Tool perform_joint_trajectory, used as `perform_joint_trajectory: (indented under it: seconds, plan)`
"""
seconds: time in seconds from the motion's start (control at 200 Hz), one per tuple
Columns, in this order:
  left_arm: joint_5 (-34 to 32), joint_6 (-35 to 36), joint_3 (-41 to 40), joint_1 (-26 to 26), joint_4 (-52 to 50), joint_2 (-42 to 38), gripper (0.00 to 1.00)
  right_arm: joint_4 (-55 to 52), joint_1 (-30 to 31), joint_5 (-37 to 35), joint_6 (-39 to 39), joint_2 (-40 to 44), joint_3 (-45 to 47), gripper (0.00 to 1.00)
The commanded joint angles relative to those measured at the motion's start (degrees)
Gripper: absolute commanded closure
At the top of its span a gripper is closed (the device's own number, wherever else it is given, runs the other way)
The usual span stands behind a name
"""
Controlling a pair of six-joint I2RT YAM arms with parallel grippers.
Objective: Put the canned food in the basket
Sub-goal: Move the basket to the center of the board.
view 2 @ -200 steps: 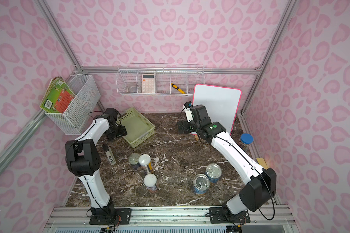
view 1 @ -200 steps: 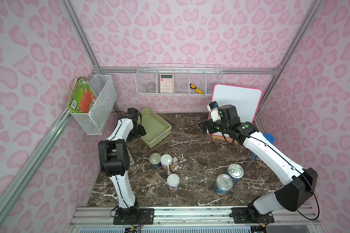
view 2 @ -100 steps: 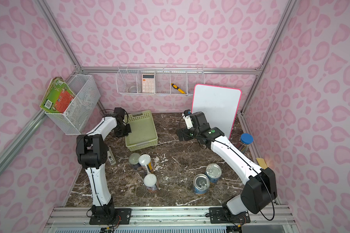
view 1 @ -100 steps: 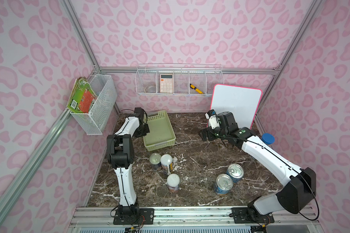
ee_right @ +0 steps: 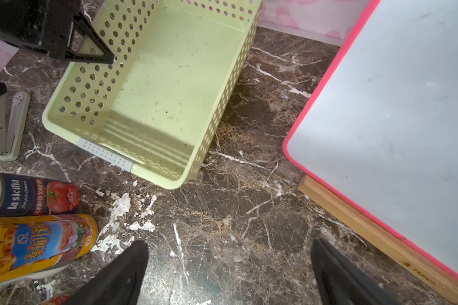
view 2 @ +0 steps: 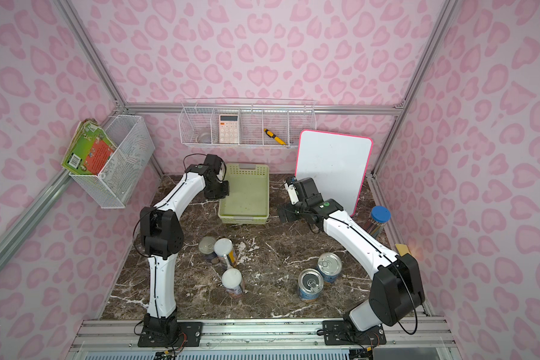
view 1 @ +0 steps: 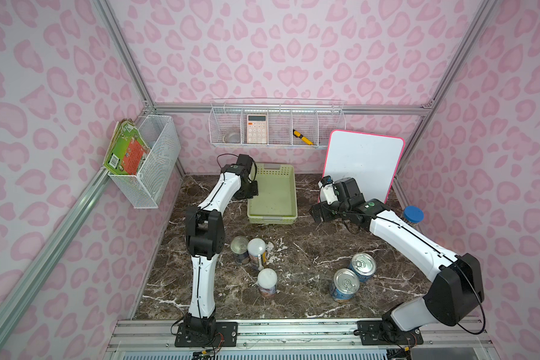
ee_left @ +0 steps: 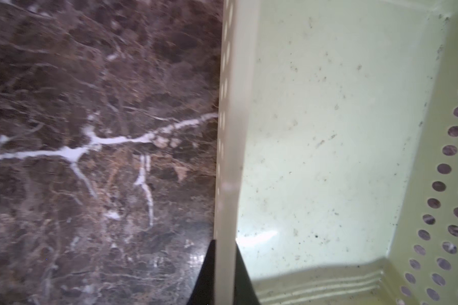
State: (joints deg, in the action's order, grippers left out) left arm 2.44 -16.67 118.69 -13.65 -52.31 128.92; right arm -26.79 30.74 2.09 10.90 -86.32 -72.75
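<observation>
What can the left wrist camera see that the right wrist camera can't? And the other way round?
Only the left wrist view shows the left gripper from close up, its jaws shut on both sides of the basket wall. Only the right wrist view shows the tomato can, an orange-yellow can, a stapler, the whiteboard and the right gripper, jaws open and empty. Both show the empty basket, the left gripper at its wall and the marble table.

basket (view 1: 273, 222): side wall inside left gripper (ee_left: 224, 245)
cans (view 1: 240, 246): on table (view 1: 309, 258), nearer base than both grippers
whiteboard (view 1: 363, 165): right-behind right gripper (ee_right: 229, 244)
</observation>
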Motion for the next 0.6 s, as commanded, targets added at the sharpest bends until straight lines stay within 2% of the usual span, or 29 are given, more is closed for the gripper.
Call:
perform_joint_trajectory:
  seconds: [0.0, 0.245, 0.44, 0.595]
  plan:
    - [2.9, -3.1, -0.6, -2.6, -0.3, -0.4, 1.0, -0.6, 0.0, -1.7, -0.2, 0.4, 0.2, 0.01]
    - [3.1, -8.8, -8.9, -8.1, 2.9, -5.4, 1.0, -0.3, -0.9, -1.9, 0.3, 2.0, 3.0, 0.01]
    - [2.7, -12.2, -19.9, -11.7, 6.0, -11.8, 1.0, -1.6, -0.9, -1.4, 0.0, 1.9, 3.8, 0.01]
    - [1.0, -14.6, -25.4, -16.7, 5.7, -15.6, 1.0, -1.9, -0.9, -1.6, 0.0, 2.7, 5.1, 0.01]
